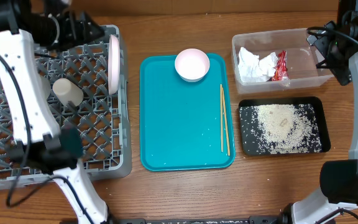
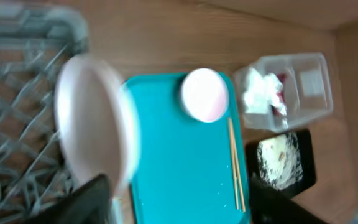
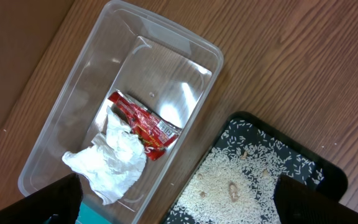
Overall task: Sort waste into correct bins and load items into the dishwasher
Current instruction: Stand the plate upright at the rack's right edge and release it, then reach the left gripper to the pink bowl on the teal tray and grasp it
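Overhead: pale pink-white round bowl (image 1: 192,64) at far end of teal plastic tray (image 1: 179,130), rightward of left jaws, nearer that arm. Left jaws released, parted, over far corner of grey lattice dish rack (image 1: 95,134), beside edge-standing pink-white plate (image 1: 113,59). Right jaws spread wide, empty, at right end of clear plastic tub (image 1: 306,62).

Place: a robot lab bench, set up as a dish-clearing station.
Rig: two white robot arms (image 1: 17,81) flanking the work area.
Surface: wood-grain table (image 1: 185,193).
Props: grey dish rack (image 1: 98,137), teal tray (image 1: 179,124), clear tub (image 1: 300,62).
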Robot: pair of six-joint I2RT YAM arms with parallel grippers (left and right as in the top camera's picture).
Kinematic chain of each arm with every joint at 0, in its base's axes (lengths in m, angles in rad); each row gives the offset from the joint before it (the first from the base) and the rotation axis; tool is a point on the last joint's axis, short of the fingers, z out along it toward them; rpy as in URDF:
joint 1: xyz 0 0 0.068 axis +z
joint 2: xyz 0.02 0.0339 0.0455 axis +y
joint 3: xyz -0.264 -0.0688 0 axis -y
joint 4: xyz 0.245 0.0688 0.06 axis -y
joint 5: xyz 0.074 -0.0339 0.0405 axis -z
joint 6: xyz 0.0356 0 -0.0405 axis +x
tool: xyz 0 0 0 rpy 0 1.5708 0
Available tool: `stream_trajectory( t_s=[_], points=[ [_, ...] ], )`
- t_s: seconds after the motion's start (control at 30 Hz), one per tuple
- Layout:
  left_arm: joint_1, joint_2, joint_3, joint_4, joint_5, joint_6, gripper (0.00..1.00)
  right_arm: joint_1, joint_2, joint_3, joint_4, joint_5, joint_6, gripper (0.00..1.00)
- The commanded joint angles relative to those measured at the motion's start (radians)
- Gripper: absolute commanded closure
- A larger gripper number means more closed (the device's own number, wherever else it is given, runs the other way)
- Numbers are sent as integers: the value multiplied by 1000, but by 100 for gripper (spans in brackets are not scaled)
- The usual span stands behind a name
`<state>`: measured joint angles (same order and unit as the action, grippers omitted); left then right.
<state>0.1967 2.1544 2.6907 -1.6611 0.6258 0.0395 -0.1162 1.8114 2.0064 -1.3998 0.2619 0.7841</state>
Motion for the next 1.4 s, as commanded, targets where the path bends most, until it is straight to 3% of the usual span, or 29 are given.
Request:
stream_trajectory(
  t_s=[0.0,0.2,0.23,0.3,0.4,0.63,0.87,1.03,1.13,1.37],
  points=[
    [-158,-54,20,8,-92,-6,34,1,-8,10,3,6,-7,0],
    [-407,21,14,48,-333,-6,27,1,-8,10,3,6,-7,0],
    [-485,71,14,75,-446,-7,27,1,-8,10,3,6,-7,0],
    [-538,119,14,108,-534,-7,36,1,-8,10,3,6,-7,0],
    [-594,196,14,169,-601,-6,33,1,-8,10,3,6,-7,0],
    [-653,350,14,310,-603,3,27,1,-8,10,3,6,-7,0],
    [-674,446,14,316,-460,169,23,1,-8,10,3,6,-7,0],
    [-675,490,12,287,-460,171,29,1,-8,10,3,6,-7,0],
    [-676,499,11,261,-445,170,39,1,-8,10,3,6,-7,0],
    [-691,509,-29,269,-454,175,35,1,-8,10,3,6,-7,0]
  ],
)
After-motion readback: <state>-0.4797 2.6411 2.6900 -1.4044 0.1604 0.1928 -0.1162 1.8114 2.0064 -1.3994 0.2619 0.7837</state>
